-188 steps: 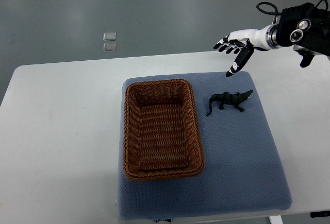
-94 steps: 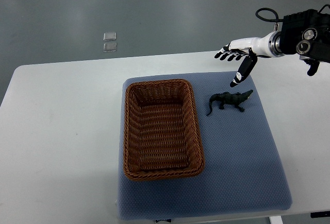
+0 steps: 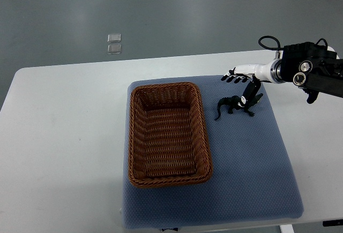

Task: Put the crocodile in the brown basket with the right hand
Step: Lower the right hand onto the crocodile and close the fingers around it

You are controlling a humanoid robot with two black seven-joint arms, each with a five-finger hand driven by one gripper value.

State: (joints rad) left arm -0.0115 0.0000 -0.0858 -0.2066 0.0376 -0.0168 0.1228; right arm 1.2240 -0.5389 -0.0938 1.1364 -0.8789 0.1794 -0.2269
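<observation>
Your white table (image 3: 64, 115) carries the blue mat (image 3: 252, 168) across its near middle, and on the mat's left half the brown basket (image 3: 130, 136) stands with nothing in it that you can see. The right arm comes in from the right edge, and over the last second it has dropped from above the table's far edge down and towards you, so the right hand (image 3: 245, 80) now sits low over the mat's far right part. Its fingers (image 3: 230, 76) are stretched out flat and spread, gripping nothing, while the thumb (image 3: 250, 92) points down onto the crocodile (image 3: 228, 104). Whether it touches the toy's back or hangs just above it, you cannot tell from this steep view. The crocodile has not moved. It lies on the mat just right of the basket's far right corner, head pointing right. So the reach looks about finished and the grasp not yet begun. Your next job is likely closing the fingers around the body, then lifting it left over the rim.
</observation>
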